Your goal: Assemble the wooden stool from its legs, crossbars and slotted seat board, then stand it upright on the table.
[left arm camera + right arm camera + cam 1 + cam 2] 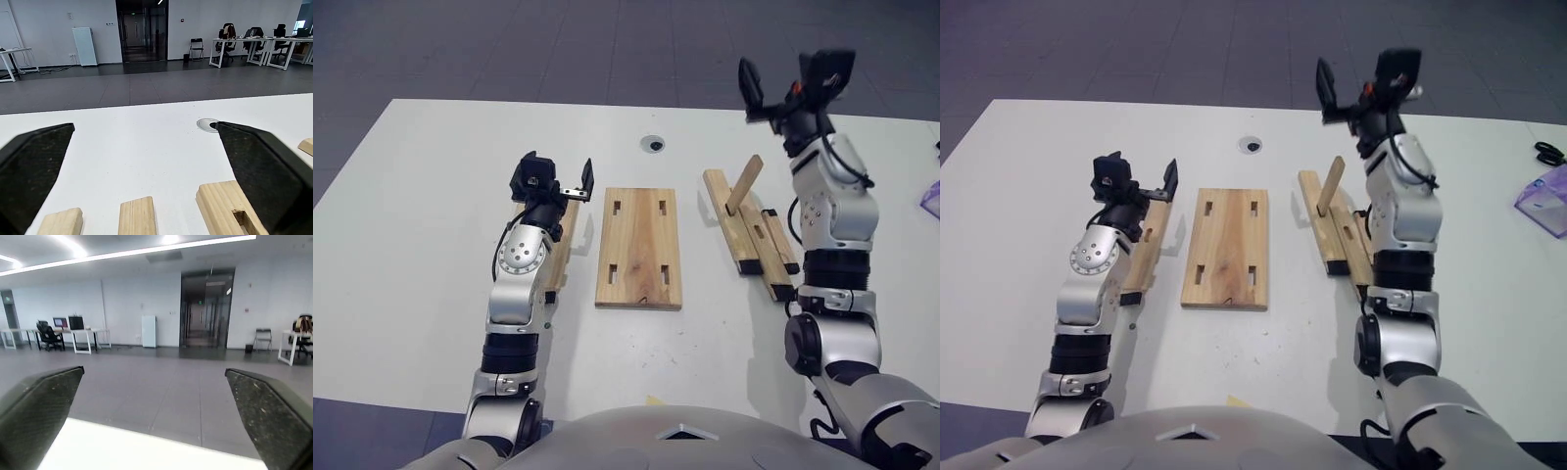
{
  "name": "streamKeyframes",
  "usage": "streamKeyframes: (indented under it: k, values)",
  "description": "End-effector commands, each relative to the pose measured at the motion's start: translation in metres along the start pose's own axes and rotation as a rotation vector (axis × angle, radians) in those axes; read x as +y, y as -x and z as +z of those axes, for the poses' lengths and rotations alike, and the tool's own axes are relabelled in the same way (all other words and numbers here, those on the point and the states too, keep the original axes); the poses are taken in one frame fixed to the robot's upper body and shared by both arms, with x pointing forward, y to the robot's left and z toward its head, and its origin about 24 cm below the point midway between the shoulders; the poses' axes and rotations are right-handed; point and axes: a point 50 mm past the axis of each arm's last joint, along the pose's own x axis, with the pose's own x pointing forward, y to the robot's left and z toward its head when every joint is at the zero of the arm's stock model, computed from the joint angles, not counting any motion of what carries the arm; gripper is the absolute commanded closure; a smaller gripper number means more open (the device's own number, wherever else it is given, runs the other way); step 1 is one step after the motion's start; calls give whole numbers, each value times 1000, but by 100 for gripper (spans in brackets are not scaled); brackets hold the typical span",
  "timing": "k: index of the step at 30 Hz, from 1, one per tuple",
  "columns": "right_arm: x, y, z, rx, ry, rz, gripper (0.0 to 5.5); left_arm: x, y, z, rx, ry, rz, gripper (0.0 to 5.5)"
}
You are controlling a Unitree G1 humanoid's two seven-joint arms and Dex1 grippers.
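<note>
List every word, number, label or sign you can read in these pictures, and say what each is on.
No text can be read anywhere.
seat board: bare wood with four slots, no marking.
legs and crossbars: bare wood, no marking.
green sign by the far doorway: too small to read.
purple box at the table's edge: any print is too small to tell.

No legible text, label, number or brand mark found. Small green-lit sign over the far doorway in the room behind the table: characters too small to read.
</note>
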Motion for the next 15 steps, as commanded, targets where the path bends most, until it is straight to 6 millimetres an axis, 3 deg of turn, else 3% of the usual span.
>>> streamKeyframes:
  k: [1,4,7,9,11,15]
  values:
    - [16,2,6,-14,-43,38,11,1,0,2,-6,-17,-3,10]
    - [22,18,-39,158,-62,44,11,-1,1,1,-1,-19,-7,10]
    - [17,56,-111,440,-106,-7,11,-2,0,1,2,-20,-14,10]
    - [10,78,-140,553,-119,-44,11,-2,0,0,5,-22,-17,10]
    - [8,83,-148,574,-152,-57,11,-2,0,-1,10,-25,-23,10]
    - [20,59,-120,413,-273,16,11,-3,1,-3,17,-28,-30,10]
